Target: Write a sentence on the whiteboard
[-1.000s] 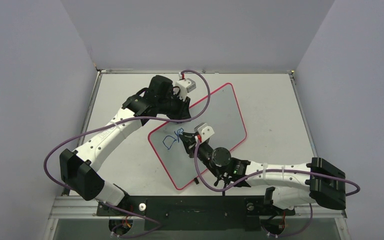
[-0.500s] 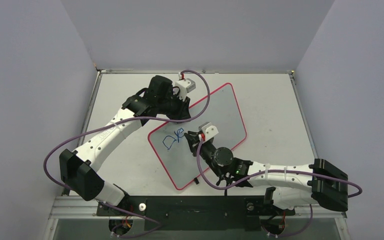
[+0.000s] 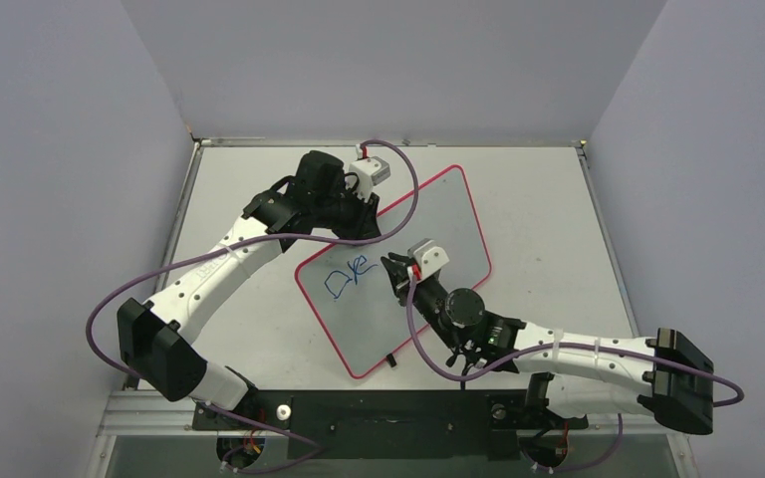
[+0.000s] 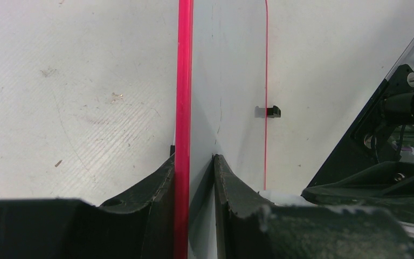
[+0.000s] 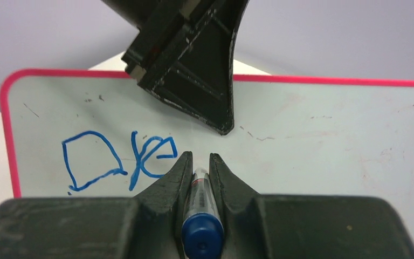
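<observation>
The whiteboard lies tilted on the table, white with a thin red-pink rim; it also shows in the right wrist view and edge-on in the left wrist view. The sentence is a short blue scrawl, a boxy "D" and a looped letter, near the board's lower left. My left gripper is shut on the whiteboard's upper-left edge. My right gripper is shut on a blue-capped marker, tip at the board just right of the scrawl.
A small black clip sits on the board's far rim; another is at its near edge. Grey walls enclose the table on three sides. The black base rail runs along the near edge.
The right gripper with the marker has moved right along the board, away from the "D". The blue scrawl has grown by a short tail stroke. The left arm has not moved.
</observation>
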Robot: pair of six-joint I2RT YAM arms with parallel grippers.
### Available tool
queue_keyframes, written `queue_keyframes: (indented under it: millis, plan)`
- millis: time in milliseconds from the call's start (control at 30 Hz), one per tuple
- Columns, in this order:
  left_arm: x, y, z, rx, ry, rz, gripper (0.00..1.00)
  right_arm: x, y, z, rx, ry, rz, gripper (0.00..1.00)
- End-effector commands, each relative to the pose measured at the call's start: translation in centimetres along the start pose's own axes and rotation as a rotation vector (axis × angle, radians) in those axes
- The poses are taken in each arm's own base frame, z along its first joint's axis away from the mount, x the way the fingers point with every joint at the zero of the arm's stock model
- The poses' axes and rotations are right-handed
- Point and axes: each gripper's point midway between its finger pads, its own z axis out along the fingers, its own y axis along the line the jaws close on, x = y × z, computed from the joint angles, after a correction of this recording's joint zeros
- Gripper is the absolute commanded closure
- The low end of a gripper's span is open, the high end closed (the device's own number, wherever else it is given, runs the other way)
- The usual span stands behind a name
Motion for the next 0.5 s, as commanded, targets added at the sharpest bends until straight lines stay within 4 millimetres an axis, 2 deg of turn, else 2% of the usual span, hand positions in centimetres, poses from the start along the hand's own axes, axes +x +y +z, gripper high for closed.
queue_keyframes:
  millis: [0, 467]
  plan:
    - [-2.4, 1.8, -1.6, -0.104, -0.095, 0.094, 1.00, -2.7, -0.1, 0.1, -0.016, -0.082, 0.053, 1.00]
    - [-2.4, 1.4, -1.8, -0.091, -0.105, 0.091, 1.00, -3.3, -0.4, 2.6, 0.000, -0.111, 0.083, 1.00]
